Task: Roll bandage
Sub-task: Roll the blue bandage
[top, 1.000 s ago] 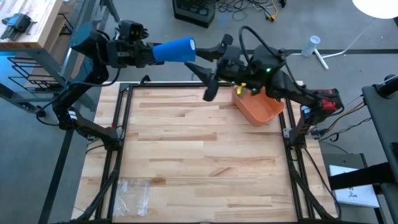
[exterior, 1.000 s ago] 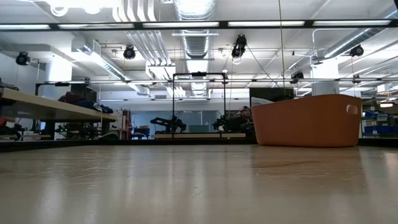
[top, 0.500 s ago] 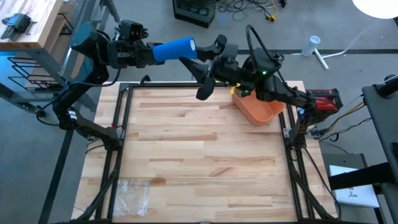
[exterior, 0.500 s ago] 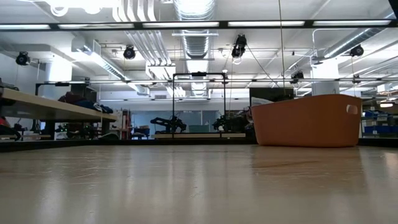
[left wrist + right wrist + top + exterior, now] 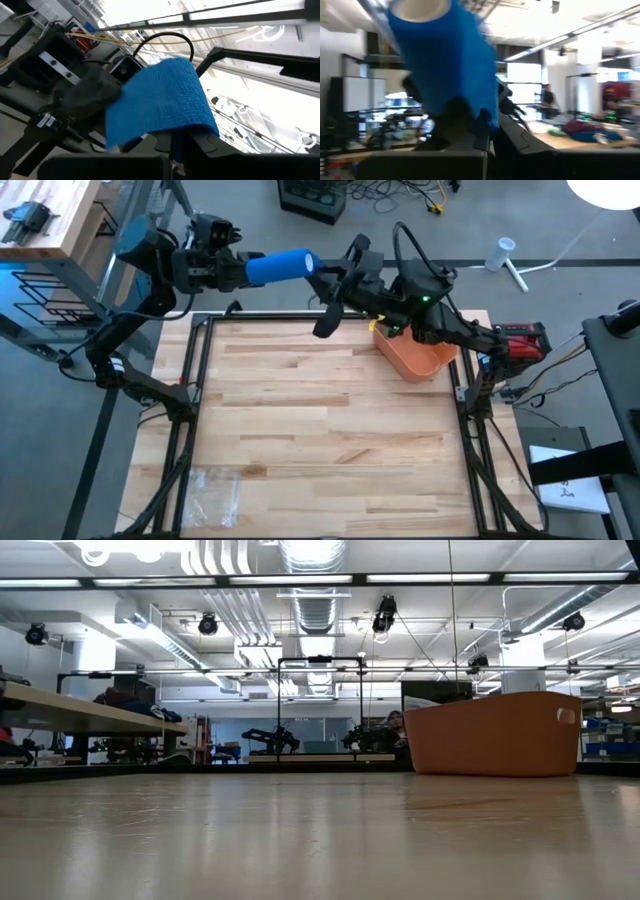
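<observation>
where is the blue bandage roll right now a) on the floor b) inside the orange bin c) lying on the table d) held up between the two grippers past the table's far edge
d, the blue bandage roll is held in the left gripper, with the right gripper shut on its free end, beyond the table.

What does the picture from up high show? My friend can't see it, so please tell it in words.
Two dark robot arms meet above the far edge of a wooden table. The left gripper holds a blue bandage roll, and the right gripper is shut at its free end. An orange bin sits on the table's right.
</observation>
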### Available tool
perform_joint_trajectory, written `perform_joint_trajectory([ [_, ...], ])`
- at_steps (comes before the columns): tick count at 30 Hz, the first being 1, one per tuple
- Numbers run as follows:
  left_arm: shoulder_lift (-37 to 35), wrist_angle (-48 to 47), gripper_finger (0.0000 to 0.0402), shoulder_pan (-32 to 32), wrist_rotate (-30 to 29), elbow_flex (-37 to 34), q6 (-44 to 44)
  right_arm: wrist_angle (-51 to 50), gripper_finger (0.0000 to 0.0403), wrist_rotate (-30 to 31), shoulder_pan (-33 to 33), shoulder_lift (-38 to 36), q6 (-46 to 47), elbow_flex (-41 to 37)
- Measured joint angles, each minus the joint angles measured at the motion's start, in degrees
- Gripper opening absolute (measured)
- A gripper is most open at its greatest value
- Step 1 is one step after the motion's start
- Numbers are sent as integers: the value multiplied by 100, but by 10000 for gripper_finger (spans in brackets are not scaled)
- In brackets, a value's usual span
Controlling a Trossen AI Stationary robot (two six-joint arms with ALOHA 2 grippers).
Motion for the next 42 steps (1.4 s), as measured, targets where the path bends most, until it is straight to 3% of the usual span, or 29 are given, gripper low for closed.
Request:
perform_joint_trajectory([
  [6, 1, -125, 9, -24, 336, -4, 28, 169, 3, 683, -37, -84, -739, -2],
  [18, 174, -814, 9, -137, 1167, -87, 576, 303, 0, 666, -360, -275, -983, 22],
  [28, 344, -1967, 9, -142, 1035, -92, 1774, 310, 0, 623, -398, -365, -833, 22],
  [32, 404, -2035, 9, -140, 1013, -92, 1937, 312, 0, 581, -385, -386, -783, 22],
  [37, 458, -2044, 9, -50, 988, -92, 2108, 356, 0, 66, -387, -463, -480, 22],
  [42, 474, -2044, 9, -9, 943, -90, 2249, 242, 0, 54, -393, -507, -498, 22],
])
